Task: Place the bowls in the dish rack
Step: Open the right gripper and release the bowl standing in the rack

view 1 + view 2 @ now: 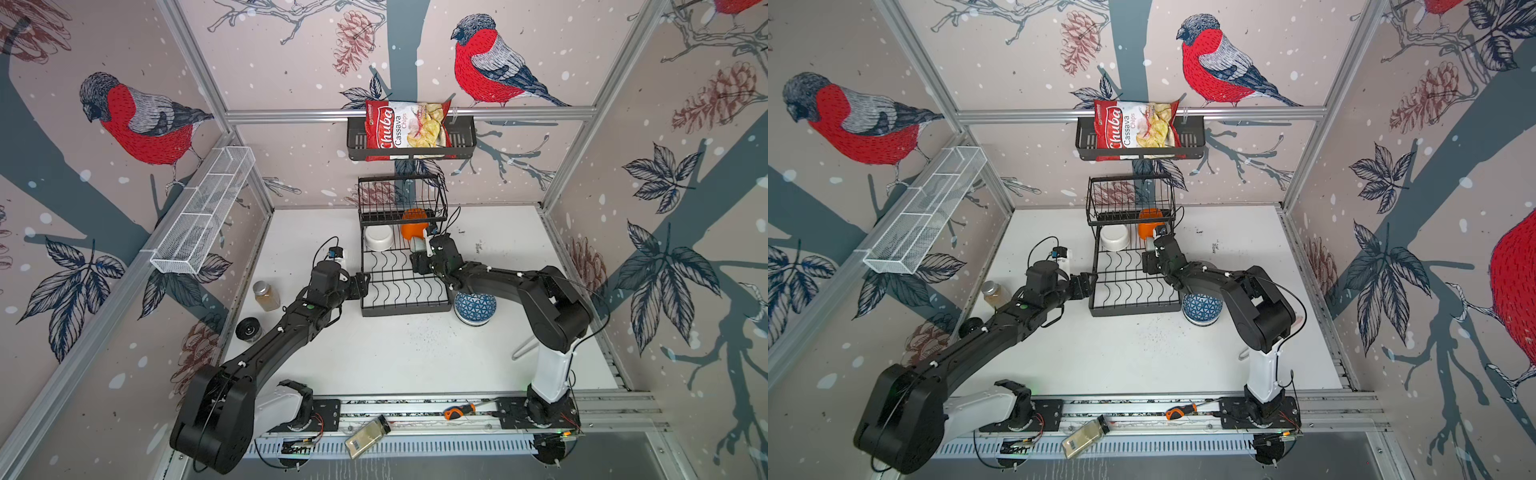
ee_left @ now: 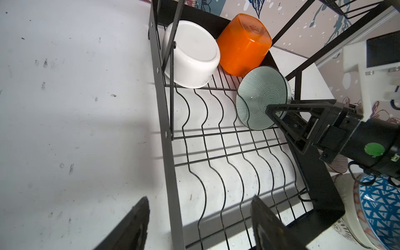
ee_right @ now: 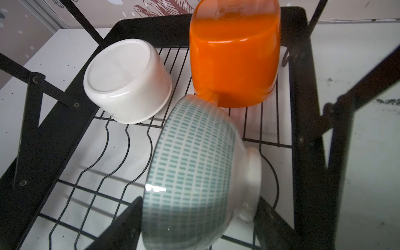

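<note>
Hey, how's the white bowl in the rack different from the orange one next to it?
The white bowl is round; the orange bowl is squarish. The white bowl looks squatter, the orange bowl taller. Both lie tipped, bottoms showing, on the lower grid of the rack.

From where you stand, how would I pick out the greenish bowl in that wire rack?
Find the central black wire dish rack. On its lower grid, three bowls cluster at the far end; the mint-green bowl is the nearest one, tipped on edge. Fine green dashes set it apart from the plain white bowl and squarish orange bowl behind it.
</note>
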